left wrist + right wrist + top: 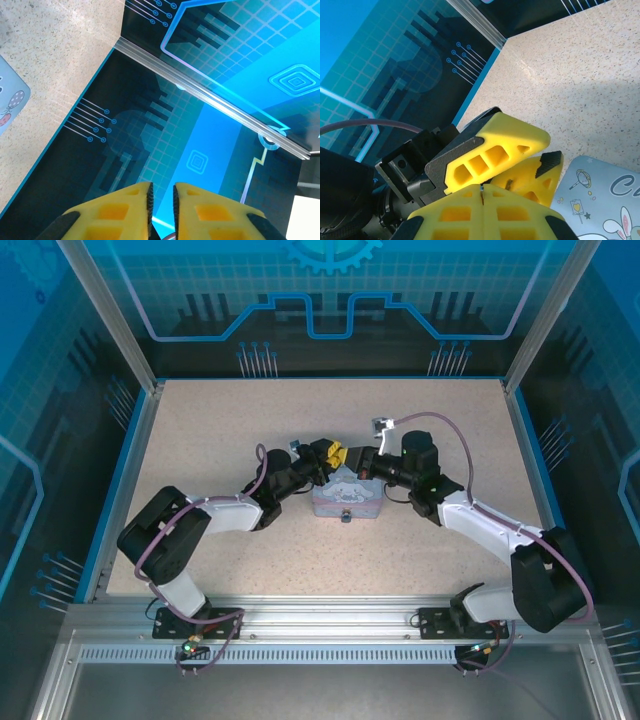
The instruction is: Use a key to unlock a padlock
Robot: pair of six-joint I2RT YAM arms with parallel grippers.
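Note:
The padlock (345, 513) is a tiny dark thing at the front edge of the pale box (346, 495) in the middle of the table. In the right wrist view my right gripper (481, 186) is shut, and a thin grey sliver, the key (481, 189), is pinched between its tips. My left gripper (332, 454) hovers just behind the box, and its yellow fingers (512, 142) lie right in front of the right tips. In the left wrist view the left gripper (162, 192) has its jaws a narrow gap apart, with nothing visible between the tips.
The pale box with cartoon prints (602, 202) lies under both grippers; its corner (12, 102) also shows in the left wrist view. Blue patterned walls (330, 300) with metal posts enclose the speckled table (200, 430). Purple cables (450, 440) loop off both arms.

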